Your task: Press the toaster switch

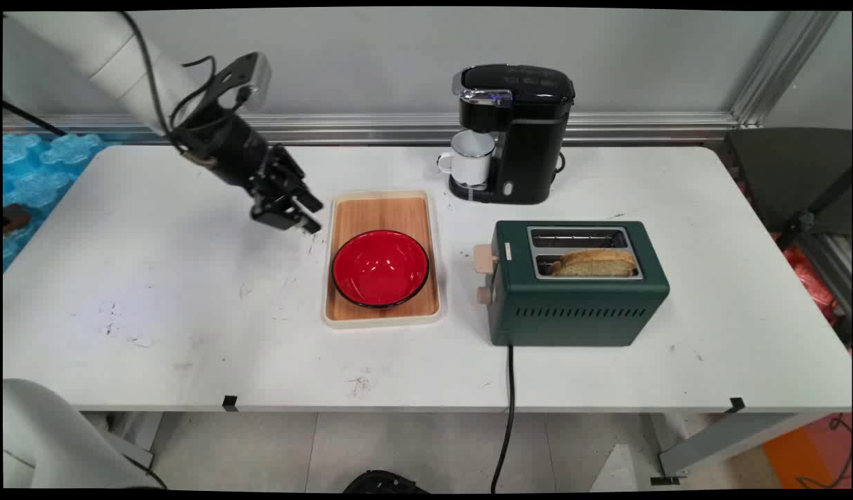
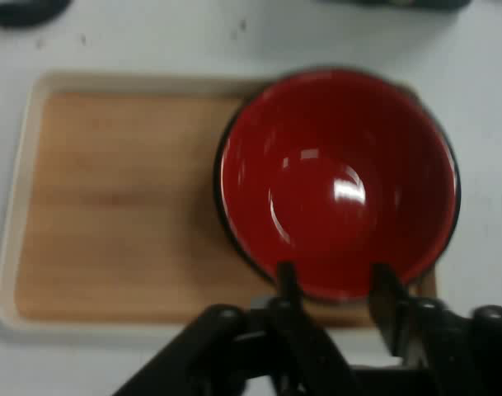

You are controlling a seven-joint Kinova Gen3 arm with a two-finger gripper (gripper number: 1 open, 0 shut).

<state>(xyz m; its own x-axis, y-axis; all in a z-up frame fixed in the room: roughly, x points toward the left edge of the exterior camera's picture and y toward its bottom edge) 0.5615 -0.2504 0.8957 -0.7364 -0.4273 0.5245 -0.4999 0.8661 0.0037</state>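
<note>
Red bowl [image 1: 380, 268] sits on near end of wooden tray [image 1: 383, 210], mid-table. Gripper [image 1: 307, 216] hovers just left of tray's far corner, fingers [image 2: 288, 280] spread w/ a gap, holding nothing. Toaster [image 1: 576, 300] w/ bread [image 1: 597, 263] to tray's right; coffee machine [image 1: 517, 132] w/ white mug [image 1: 468, 160] behind.

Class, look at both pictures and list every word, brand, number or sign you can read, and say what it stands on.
No text can be read in either view.
Coffee maker: small marks on its top panel, too small to read.
Toaster: a pale tab near the lever, no legible writing.
Mug, red bowl, wooden tray: no lettering visible.
</note>
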